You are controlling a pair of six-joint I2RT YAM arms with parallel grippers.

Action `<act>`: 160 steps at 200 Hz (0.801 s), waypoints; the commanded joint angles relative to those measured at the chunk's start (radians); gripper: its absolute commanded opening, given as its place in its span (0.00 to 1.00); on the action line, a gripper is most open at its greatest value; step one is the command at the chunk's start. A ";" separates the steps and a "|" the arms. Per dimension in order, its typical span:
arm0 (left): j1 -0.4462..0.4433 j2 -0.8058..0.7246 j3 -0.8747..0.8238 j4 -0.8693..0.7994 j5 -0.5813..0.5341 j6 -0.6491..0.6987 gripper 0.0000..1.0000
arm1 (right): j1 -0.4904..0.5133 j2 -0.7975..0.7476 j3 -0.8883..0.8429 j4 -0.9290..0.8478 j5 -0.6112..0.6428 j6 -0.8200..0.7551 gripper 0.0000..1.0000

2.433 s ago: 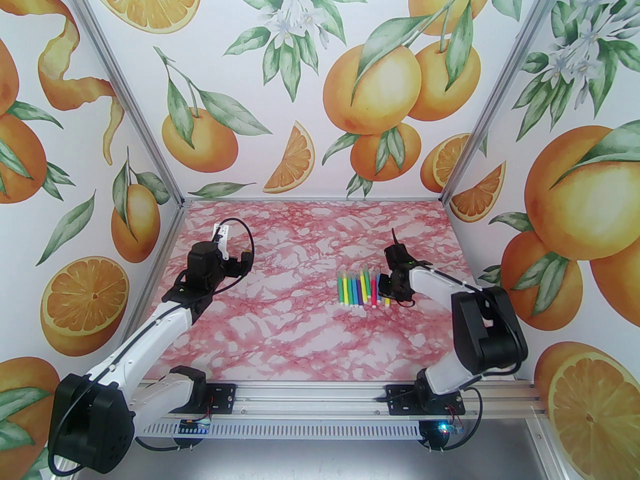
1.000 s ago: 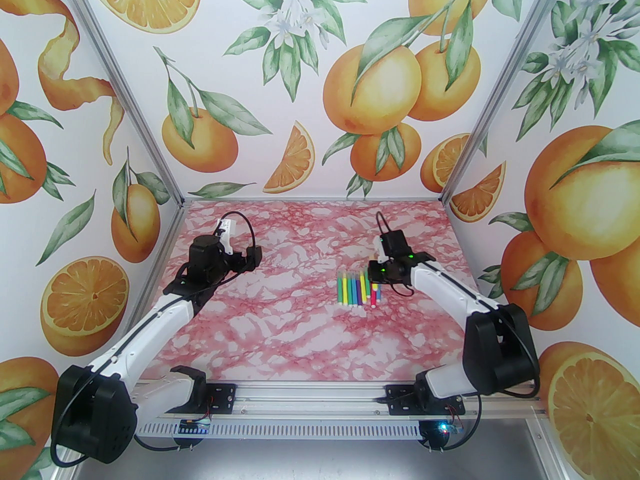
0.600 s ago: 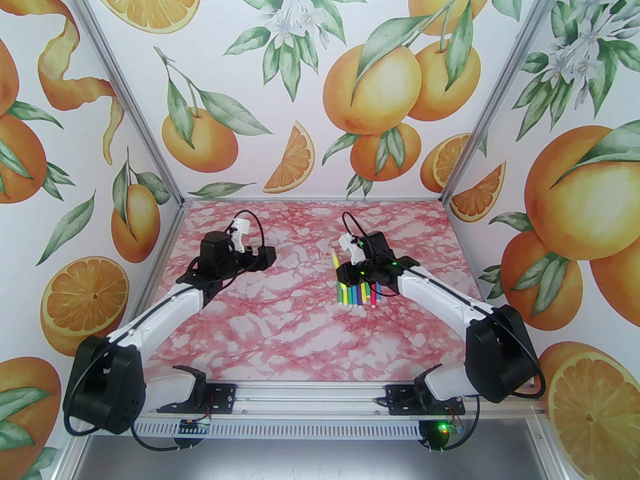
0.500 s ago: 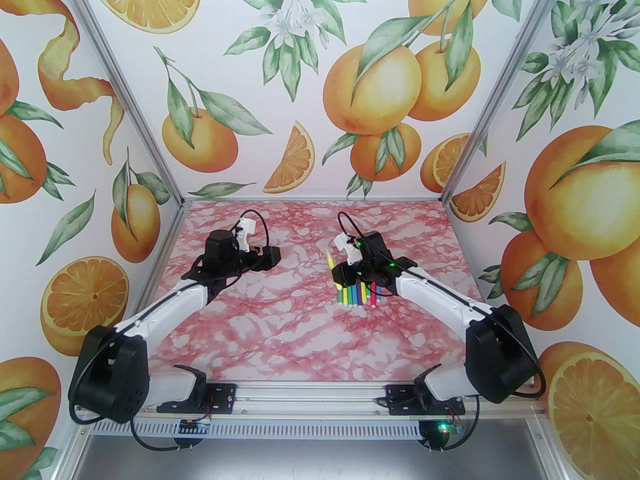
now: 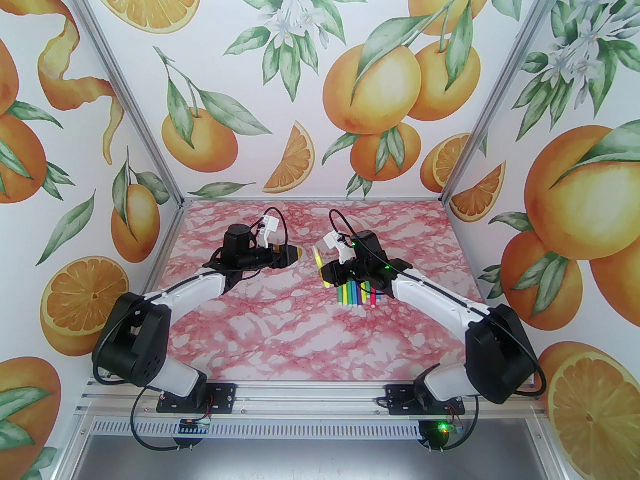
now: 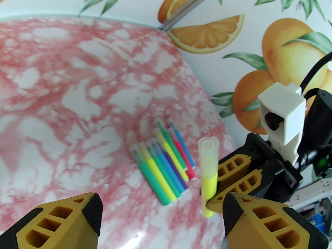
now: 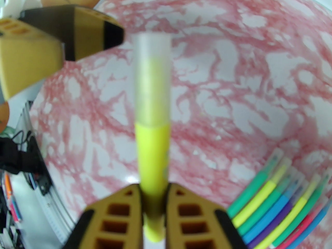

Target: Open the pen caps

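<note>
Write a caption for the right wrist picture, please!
Right gripper pinches a yellow pen, its cap still on, spare markers lying nearby.

Top view: the fixed camera sat high behind my two bases, looking down and forward over the marble table [image 5: 280, 338]. Wrist views: my left camera looked rightward across the table at the row of pens [image 6: 160, 167] (fairly near); my right camera looked leftward, nearer still. Both shared that row and the raised yellow pen [image 7: 153, 149].
</note>
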 commanded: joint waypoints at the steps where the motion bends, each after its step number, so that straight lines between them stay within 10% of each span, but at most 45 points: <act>1: -0.020 0.024 0.052 0.091 0.074 -0.048 0.78 | 0.014 -0.004 0.003 0.042 -0.031 0.006 0.15; 160: -0.052 0.080 0.090 0.151 0.123 -0.107 0.55 | 0.036 0.020 0.007 0.091 -0.077 0.007 0.15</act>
